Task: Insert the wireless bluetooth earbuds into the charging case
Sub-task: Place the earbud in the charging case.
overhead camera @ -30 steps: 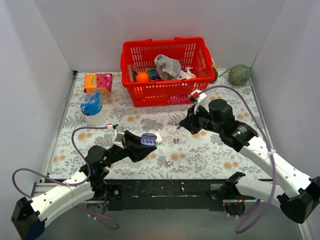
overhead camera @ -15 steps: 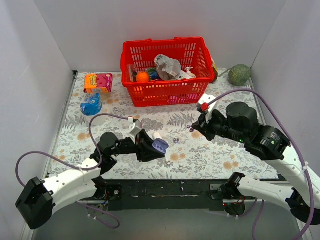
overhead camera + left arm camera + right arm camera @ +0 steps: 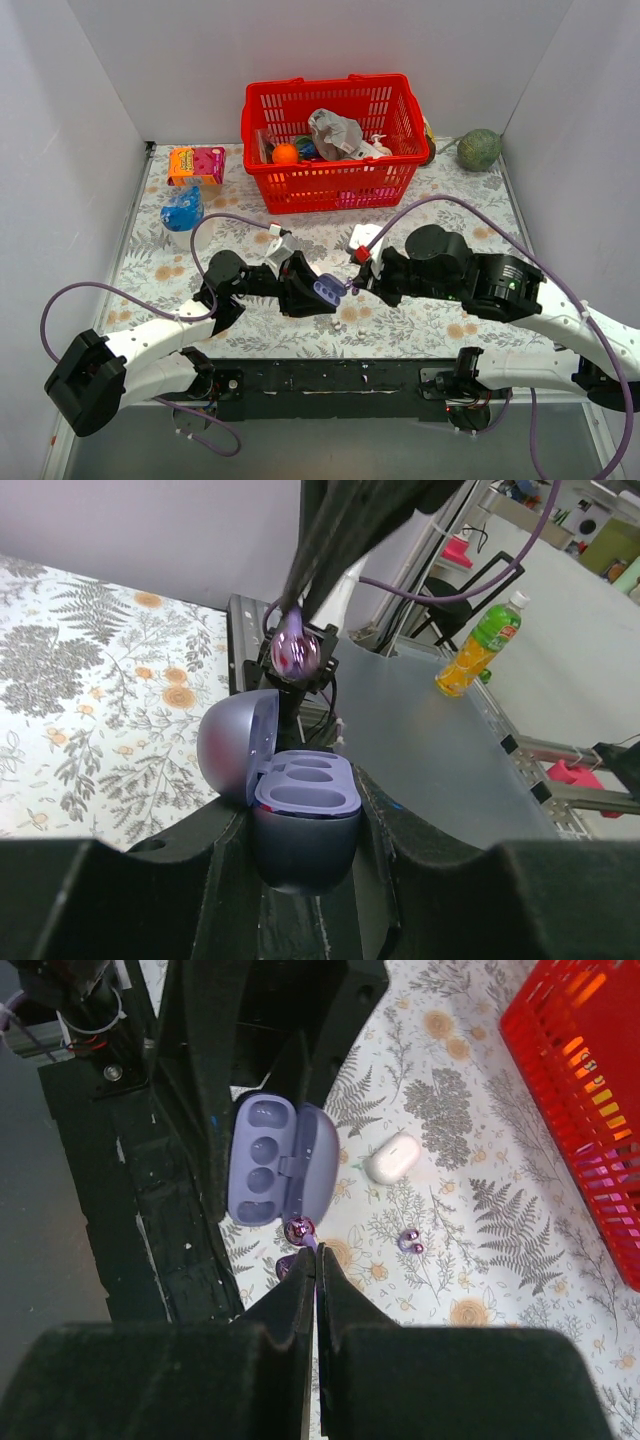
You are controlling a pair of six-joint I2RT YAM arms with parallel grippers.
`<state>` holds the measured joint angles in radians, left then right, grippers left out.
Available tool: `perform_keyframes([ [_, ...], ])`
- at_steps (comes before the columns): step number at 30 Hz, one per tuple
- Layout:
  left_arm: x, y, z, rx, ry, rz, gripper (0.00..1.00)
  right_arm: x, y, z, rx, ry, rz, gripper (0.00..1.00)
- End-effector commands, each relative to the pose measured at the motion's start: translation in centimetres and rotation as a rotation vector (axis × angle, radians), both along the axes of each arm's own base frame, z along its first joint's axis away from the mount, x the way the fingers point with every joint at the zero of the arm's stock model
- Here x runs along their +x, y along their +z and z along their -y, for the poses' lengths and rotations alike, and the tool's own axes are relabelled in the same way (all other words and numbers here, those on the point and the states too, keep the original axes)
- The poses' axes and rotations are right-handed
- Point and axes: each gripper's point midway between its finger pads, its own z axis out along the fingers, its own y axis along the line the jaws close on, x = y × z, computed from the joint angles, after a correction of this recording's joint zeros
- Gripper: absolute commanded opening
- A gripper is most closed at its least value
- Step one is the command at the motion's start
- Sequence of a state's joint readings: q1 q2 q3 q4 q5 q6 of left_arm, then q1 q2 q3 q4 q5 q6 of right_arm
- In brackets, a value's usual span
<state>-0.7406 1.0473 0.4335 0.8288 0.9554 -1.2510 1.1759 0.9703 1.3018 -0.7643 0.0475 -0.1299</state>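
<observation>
Red basket bars the far side; a loose earbud lies nearer.

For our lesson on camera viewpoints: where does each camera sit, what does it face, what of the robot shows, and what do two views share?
Top external: above and behind the bases, looking down on the table, red basket, left arm, right arm.
Left wrist: on the left arm, looking along the left fingers at the open charging case they hold.
Right wrist: on the right arm, looking down past the right fingers, shut on a purple earbud.
Shared: both wrist views show the charging case with the purple earbud close by.
</observation>
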Motion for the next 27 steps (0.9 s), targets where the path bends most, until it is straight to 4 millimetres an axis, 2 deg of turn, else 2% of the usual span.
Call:
perform_keyframes([
  [1,0.2,1.7,0.0,-0.031,-0.004,0.133,0.0,-0.3,2.8,-1.6,0.073,-0.002,0.051,0.01],
  [9,0.3,1.7,0.0,-0.037,-0.002,0.153,0.0,-1.5,3.0,-3.4,0.1,0.03,0.045,0.01],
  [27,0.5,3.0,-0.5,-0.093,0.059,0.162,0.0,-1.5,2.6,-4.2,0.148,-0.008,0.052,0.01],
])
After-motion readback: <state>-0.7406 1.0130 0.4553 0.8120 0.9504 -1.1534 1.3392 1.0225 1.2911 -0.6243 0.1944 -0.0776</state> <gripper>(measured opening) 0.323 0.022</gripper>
